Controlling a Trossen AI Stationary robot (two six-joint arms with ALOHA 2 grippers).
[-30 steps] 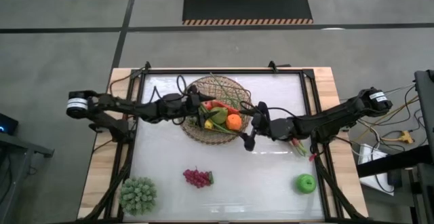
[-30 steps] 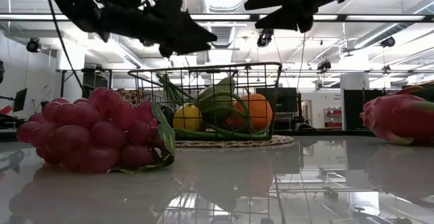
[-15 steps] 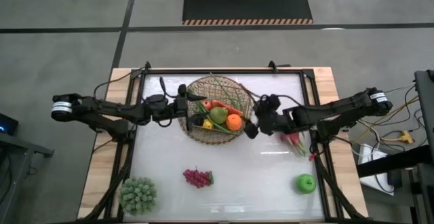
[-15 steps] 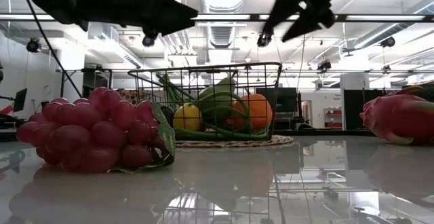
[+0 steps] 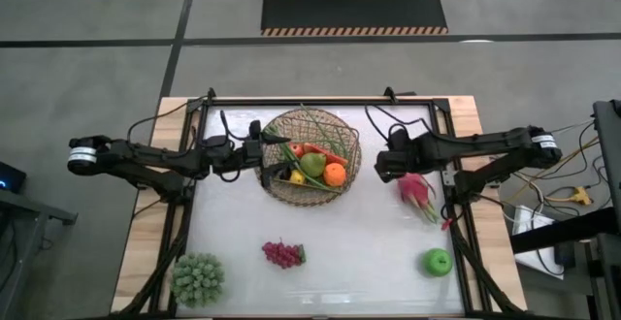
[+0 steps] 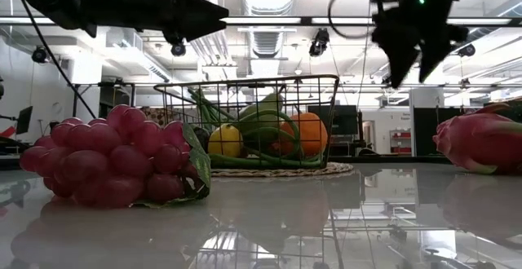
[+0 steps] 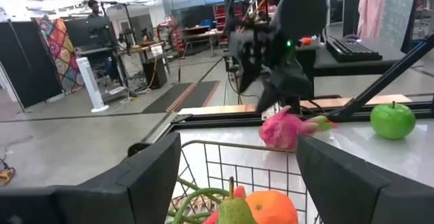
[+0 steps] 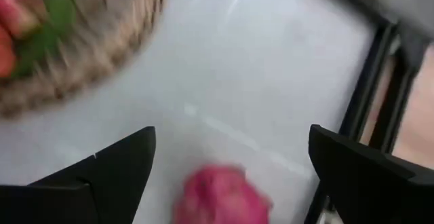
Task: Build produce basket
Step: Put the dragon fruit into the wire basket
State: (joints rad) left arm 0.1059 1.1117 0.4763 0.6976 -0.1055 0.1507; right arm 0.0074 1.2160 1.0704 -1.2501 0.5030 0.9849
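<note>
The round tan woven basket sits toward the far middle of the white table and already holds an orange, a green pear, a small yellow lemon and long green stalks. The right gripper hangs just right of the basket, its two dark fingers spread wide and empty, with the pink dragon fruit lying on the table just beyond it, farther from the basket. The left gripper waits at the basket's left rim, fingers apart and holding nothing.

The likely next pick is the dragon fruit, and its rounded, leafy body could roll or squirt out if the fingers close off-centre, pushing it toward the table's right frame. Carrying it over, a low path could catch the basket's wire wall and shift it. The purple grape bunch, green apple and spiky green cluster lie well nearer the front edge than the basket, still to be collected.
</note>
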